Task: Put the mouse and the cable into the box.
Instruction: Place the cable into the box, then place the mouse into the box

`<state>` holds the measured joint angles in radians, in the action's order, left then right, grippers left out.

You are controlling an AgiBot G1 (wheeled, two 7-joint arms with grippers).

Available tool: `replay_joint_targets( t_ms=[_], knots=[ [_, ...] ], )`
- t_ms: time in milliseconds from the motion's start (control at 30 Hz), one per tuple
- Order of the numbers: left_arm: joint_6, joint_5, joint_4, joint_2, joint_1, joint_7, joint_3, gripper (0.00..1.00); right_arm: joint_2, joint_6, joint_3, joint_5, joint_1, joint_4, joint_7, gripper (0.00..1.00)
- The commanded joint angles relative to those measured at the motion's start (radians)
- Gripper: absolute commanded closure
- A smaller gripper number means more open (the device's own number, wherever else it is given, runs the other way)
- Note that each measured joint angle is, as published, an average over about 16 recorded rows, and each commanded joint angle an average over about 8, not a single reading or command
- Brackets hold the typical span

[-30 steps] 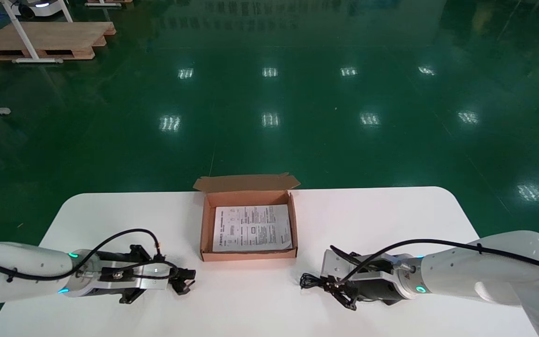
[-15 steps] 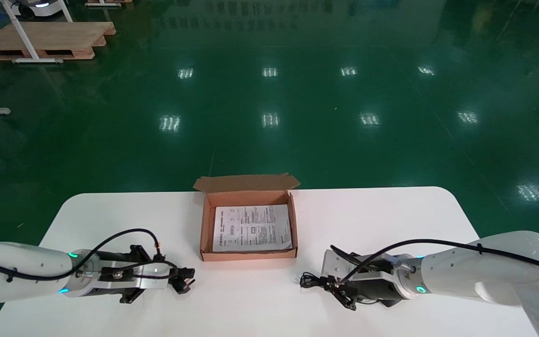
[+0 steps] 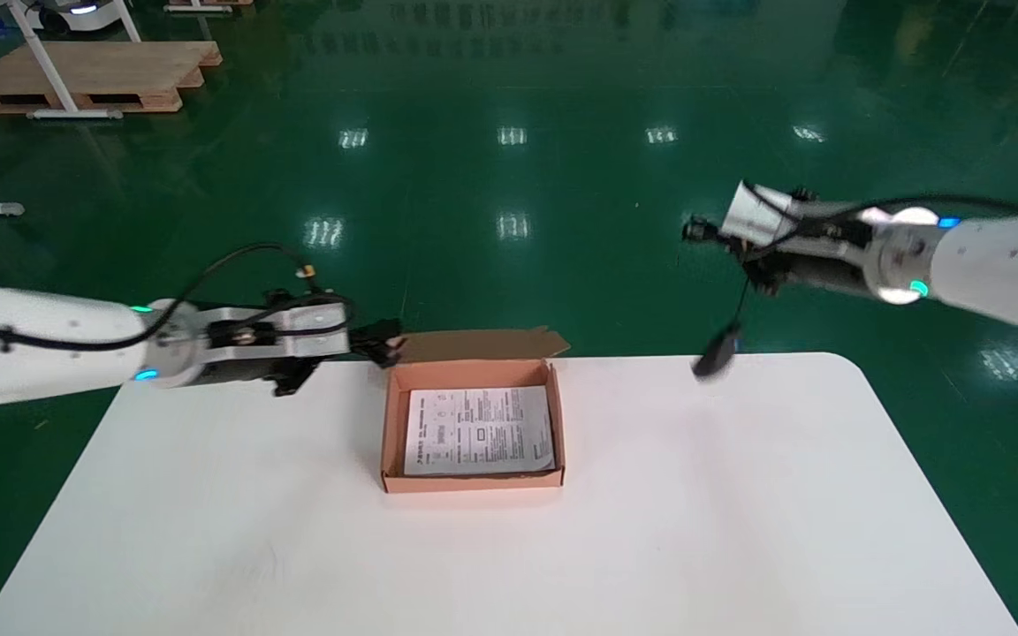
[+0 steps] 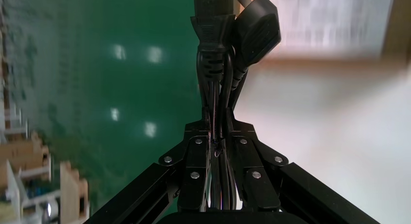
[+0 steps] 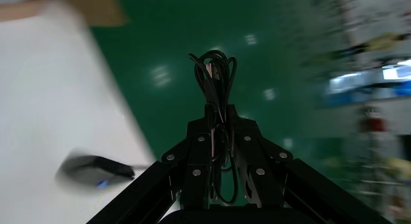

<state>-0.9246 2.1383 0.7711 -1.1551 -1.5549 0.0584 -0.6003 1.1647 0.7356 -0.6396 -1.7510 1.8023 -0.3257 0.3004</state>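
Both pincers risen off counter (image 3: 695,530) since second ago. Left pincer (image 3: 383,341) clamped on cable (image 4: 213,44), beside box (image 3: 472,481) rear-left corner; right pincer (image 3: 696,231) clamped on mouse cord (image 5: 215,83), mouse (image 3: 713,358) dangling over counter's far edge. Lift done; drops next.

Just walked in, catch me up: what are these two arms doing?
The left tool is shut on a bundled power cable, held in the air by the far left corner of the open box. The right tool, high on the right, grips the coiled cord of the mouse, which dangles beneath. Only a printed sheet lies in the box.
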Motion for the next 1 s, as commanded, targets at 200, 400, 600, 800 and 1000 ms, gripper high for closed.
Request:
replay_joint_targets(
  t_ms=[200, 400, 600, 800, 1000],
  knots=[
    [0.071, -0.041, -0.131, -0.177, -0.034, 0.017, 0.007, 1.00, 0.023, -0.051, 0.020, 0.013, 0.114, 0.033, 0.058, 1.00],
    [0.080, -0.052, -0.172, -0.221, -0.051, 0.005, 0.003, 1.00, 0.028, -0.044, 0.018, 0.011, 0.153, 0.046, 0.073, 1.00],
    [0.121, -0.017, -0.137, -0.202, -0.018, -0.017, -0.041, 1.00, 0.030, -0.039, 0.017, 0.010, 0.150, 0.049, 0.072, 1.00],
    [0.326, 0.089, -0.054, -0.211, 0.091, -0.032, -0.174, 1.00, 0.030, -0.039, 0.017, 0.010, 0.150, 0.049, 0.072, 1.00],
    [0.465, 0.111, -0.019, -0.215, 0.128, 0.027, -0.312, 1.00, 0.030, -0.039, 0.017, 0.010, 0.150, 0.049, 0.072, 1.00]
  ],
)
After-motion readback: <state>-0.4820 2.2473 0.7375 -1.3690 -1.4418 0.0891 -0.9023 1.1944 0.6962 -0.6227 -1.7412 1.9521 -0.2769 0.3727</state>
